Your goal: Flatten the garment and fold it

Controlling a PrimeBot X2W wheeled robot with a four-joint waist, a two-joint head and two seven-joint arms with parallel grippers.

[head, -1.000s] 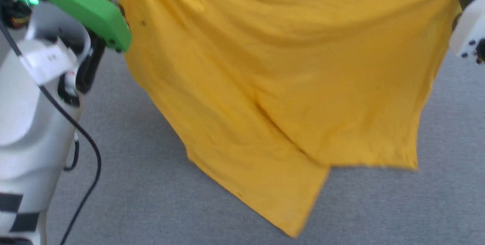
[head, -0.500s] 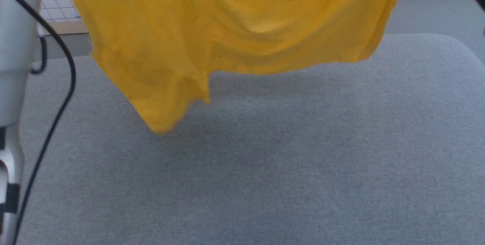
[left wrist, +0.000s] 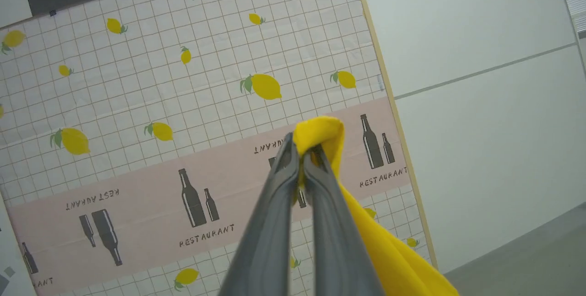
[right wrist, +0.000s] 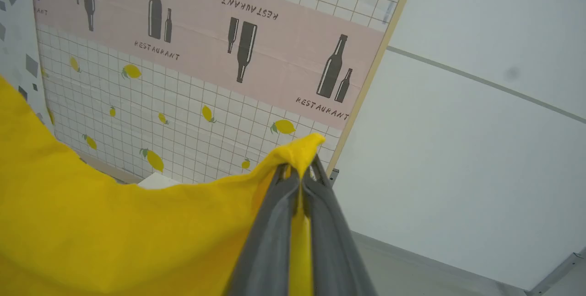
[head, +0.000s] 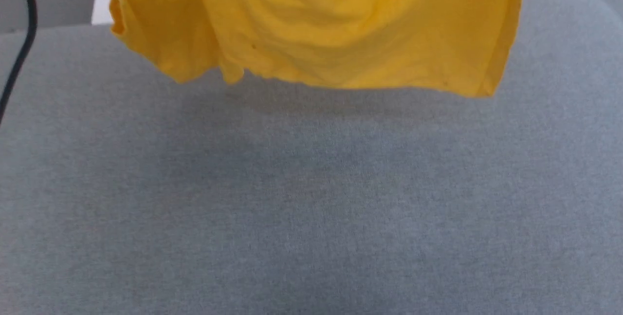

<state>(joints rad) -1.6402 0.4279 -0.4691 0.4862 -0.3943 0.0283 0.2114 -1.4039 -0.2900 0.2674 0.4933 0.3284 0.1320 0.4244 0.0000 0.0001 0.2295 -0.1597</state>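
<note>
Overhead, from the head view: the garment (head: 316,23) hangs from the top of the frame as a broad yellow sheet. Its long axis runs left to right and its lower hem points down at the grey surface (head: 311,208). The hem sits lowest at the right corner; the left part is bunched, with a small fold hanging down. A shadow lies on the surface beneath the hem, which appears clear of it. A black cable (head: 24,37) crosses the upper left edge, apart from the cloth.

Left wrist view: the left gripper (left wrist: 300,161) is pinched tight on a yellow fold, which bulges over the fingertips. The cloth trails away to the lower right. Behind stands a lemon-print sheet (left wrist: 137,81) with a pink band of bottles, and beside it a white wall (left wrist: 480,104).

Right wrist view: the right gripper (right wrist: 301,172) is likewise clamped on a peak of the garment, and yellow cloth shows between its fingers. The cloth spreads wide to the lower left, hiding the foot of the printed sheet.
</note>
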